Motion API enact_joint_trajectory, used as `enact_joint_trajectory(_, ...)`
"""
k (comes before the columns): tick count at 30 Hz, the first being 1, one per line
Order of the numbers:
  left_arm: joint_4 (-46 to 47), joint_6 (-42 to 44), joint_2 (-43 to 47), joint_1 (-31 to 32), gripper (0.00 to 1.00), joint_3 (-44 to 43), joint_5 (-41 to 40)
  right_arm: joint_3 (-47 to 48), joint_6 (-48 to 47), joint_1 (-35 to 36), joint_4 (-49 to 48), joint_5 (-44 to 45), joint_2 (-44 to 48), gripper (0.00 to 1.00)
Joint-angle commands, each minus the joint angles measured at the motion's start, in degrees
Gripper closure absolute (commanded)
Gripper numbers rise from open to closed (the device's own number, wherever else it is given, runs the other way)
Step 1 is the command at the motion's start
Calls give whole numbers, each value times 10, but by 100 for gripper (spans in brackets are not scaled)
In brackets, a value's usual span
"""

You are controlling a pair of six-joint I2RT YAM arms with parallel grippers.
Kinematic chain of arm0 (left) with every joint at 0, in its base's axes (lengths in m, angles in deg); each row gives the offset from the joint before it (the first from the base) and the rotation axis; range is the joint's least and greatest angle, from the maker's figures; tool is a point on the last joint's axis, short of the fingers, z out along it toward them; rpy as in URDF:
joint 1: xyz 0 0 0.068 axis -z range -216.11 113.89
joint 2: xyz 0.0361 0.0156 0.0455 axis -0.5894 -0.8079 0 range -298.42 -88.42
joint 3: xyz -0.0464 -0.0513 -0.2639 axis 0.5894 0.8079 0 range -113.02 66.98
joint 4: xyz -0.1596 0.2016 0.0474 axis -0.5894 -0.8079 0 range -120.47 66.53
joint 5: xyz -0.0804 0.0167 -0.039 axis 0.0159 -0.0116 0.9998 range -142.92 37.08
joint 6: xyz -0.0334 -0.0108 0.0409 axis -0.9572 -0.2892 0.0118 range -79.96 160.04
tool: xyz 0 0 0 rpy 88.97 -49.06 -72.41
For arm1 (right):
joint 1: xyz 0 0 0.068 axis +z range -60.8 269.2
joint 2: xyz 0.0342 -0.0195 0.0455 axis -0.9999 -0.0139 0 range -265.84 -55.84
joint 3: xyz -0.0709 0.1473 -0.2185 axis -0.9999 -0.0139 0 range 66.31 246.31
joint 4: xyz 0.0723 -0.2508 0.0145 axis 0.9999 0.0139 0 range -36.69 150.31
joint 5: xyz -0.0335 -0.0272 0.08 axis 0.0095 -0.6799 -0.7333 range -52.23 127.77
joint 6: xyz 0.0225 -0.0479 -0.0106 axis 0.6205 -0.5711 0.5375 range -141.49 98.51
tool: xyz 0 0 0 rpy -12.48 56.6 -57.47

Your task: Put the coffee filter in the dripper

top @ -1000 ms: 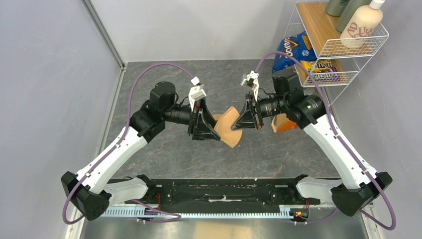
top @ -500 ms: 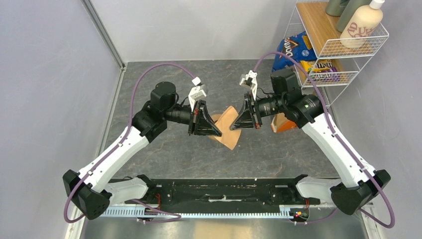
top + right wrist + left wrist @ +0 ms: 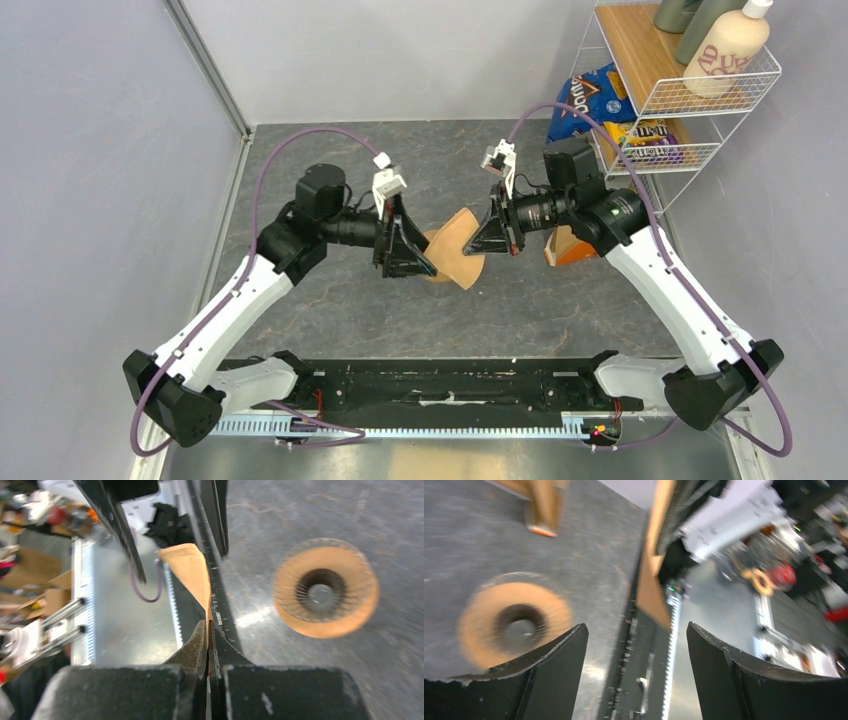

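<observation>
The tan coffee filter (image 3: 463,270) hangs above the table's middle, pinched at one edge by my right gripper (image 3: 472,247), which is shut on it (image 3: 207,626). In the right wrist view the filter (image 3: 191,572) stands edge-on ahead of the jaws. The dripper (image 3: 325,595), a glass cone with a wooden collar, stands on the table below and to one side; it also shows in the left wrist view (image 3: 514,625). My left gripper (image 3: 636,626) is open, facing the filter (image 3: 651,592), which lies just beyond its tips, untouched. From above, the filter covers most of the dripper.
An orange-brown packet (image 3: 568,247) stands behind the right gripper. At the back right, a wire shelf (image 3: 690,95) holds bottles, with a blue chip bag (image 3: 590,100) and a candy bag (image 3: 645,135) lower down. Grey walls close in the left and back.
My left gripper closed near the filter, then opened again and drew back slightly to the left. The filter stays in the right gripper, which has stayed at about the same height.
</observation>
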Motion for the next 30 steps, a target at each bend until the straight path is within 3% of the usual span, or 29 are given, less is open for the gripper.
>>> enact_joint_trajectory(1, -11, -36, 56, -88, 19, -33, -87, -1, -28, -2, -7, 187, 52, 100)
enact_joint_trajectory(5, 15, -134, 64, -110, 20, -32, -74, -8, -47, 1, -30, 312, 63, 100)
enact_joint_trajectory(8, 92, -279, 70, -110, 14, -9, -81, 6, -85, 16, -34, 367, 57, 100)
enact_joint_trajectory(11, 113, -354, 57, -110, 12, -15, -106, 27, -135, 33, -34, 458, 41, 100)
enact_joint_trajectory(13, 164, -450, 40, -110, 11, -8, -89, 47, -171, 49, -33, 532, 31, 100)
enact_joint_trajectory(15, 217, -535, 29, -110, 10, 7, -75, 48, -187, 61, -49, 553, 38, 100)
enact_joint_trajectory(25, 326, -635, 14, -94, 9, 6, -93, 33, -250, 229, -150, 701, 68, 100)
enact_joint_trajectory(30, 333, -647, 2, -78, 8, -2, -111, 23, -279, 254, -196, 742, 52, 100)
